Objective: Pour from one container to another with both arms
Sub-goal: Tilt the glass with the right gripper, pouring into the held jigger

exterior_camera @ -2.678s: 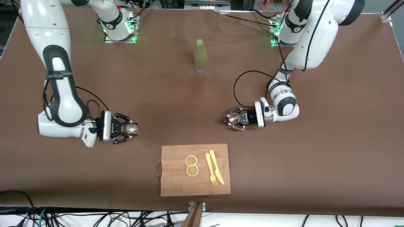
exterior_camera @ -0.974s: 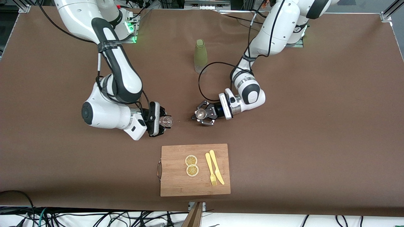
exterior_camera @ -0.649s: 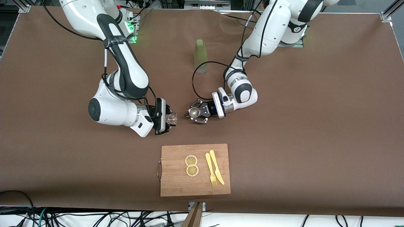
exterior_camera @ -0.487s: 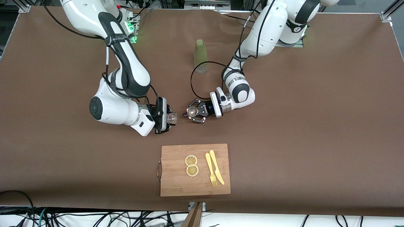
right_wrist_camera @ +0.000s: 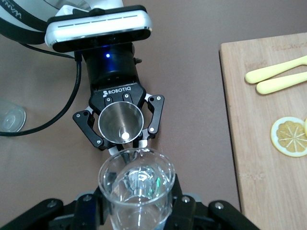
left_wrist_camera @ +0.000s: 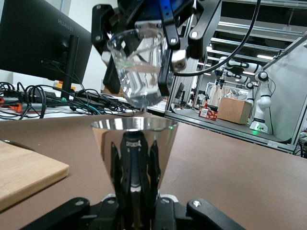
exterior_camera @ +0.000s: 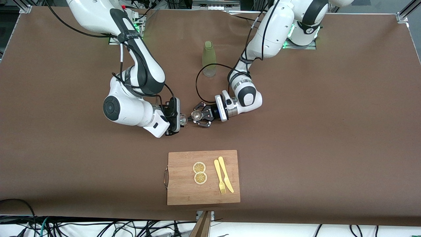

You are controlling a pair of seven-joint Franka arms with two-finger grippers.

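My right gripper (exterior_camera: pixel 181 120) is shut on the tiny clear glass (exterior_camera: pixel 183 119), held over the middle of the table. In the right wrist view the glass (right_wrist_camera: pixel 136 189) fills the gripper (right_wrist_camera: pixel 136 208), its mouth tipped toward the jigger (right_wrist_camera: pixel 121 125). My left gripper (exterior_camera: pixel 198 115) is shut on the silvery steel jigger (exterior_camera: pixel 196 115), holding it upright by the waist. In the left wrist view the jigger (left_wrist_camera: pixel 134 143) stands in the gripper (left_wrist_camera: pixel 135 203), and the tilted glass (left_wrist_camera: pixel 136 67) hangs just above its rim. The two vessels almost touch.
A tall olive-green bottle (exterior_camera: pixel 209 58) stands between the arms' bases, farther from the front camera. A wooden cutting board (exterior_camera: pixel 184 191) lies nearer the camera, carrying two lemon slices (exterior_camera: pixel 199 172) and a yellow fork and knife (exterior_camera: pixel 223 179). A black cable (exterior_camera: pixel 200 85) loops by the left wrist.
Both arms have swung inward from their ends of the table. The glass and the jigger have come together over the middle, and the glass now leans toward the jigger.
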